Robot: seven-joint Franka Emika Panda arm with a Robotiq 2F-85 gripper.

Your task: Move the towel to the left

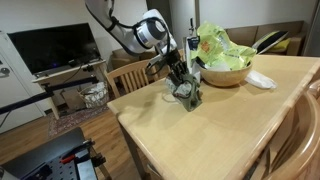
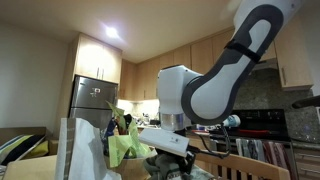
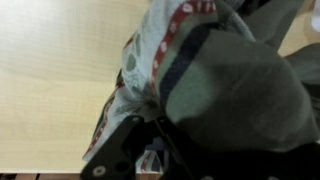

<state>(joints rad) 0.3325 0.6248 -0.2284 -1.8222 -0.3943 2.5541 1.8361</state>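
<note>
Towel (image 3: 205, 85) fills most of the wrist view: grey cloth with a white patterned side and a red edge, bunched up against one dark finger (image 3: 118, 152). In an exterior view the gripper (image 1: 182, 84) stands over the bunched cloth, clamped on it, with the cloth's lower end touching the wooden table (image 1: 200, 135) near the far edge. The second finger is partly visible in the wrist view. From the low exterior view the cloth can be made out below the gripper. Just beside the gripper sits a bowl (image 1: 228, 76) holding a crumpled light green plastic bag (image 1: 218, 45). A small white object (image 1: 261, 80) lies next to the bowl.
</note>
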